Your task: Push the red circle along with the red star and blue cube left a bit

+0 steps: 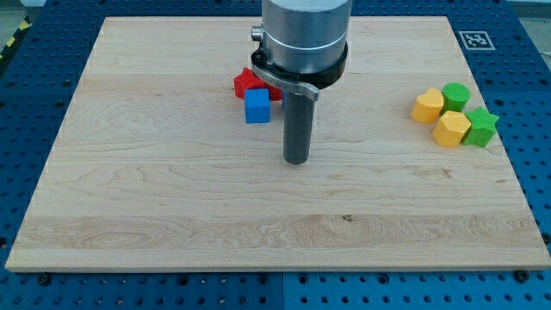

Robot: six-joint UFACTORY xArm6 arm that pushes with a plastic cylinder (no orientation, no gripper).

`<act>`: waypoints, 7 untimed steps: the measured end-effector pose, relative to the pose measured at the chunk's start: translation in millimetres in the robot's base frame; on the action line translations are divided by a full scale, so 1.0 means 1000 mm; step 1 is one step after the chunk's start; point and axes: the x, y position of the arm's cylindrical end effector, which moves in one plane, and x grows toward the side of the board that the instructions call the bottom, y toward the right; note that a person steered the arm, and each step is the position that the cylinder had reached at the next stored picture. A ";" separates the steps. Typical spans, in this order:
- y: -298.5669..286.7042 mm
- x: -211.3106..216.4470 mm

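A blue cube (256, 107) sits near the middle of the wooden board (155, 189). A red star (246, 83) touches its upper left. Another red block (275, 92), probably the red circle, shows just right of the cube, mostly hidden behind the arm. My tip (296, 160) rests on the board to the lower right of the blue cube, a short gap away, touching no block.
A cluster stands near the view's right edge: a yellow block (426, 106), a second yellow block (451, 129), a green cylinder (455, 96) and a green star (481, 127). The arm's grey body (303, 34) covers the board's top centre.
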 end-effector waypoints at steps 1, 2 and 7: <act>0.000 0.000; 0.007 0.000; 0.081 -0.081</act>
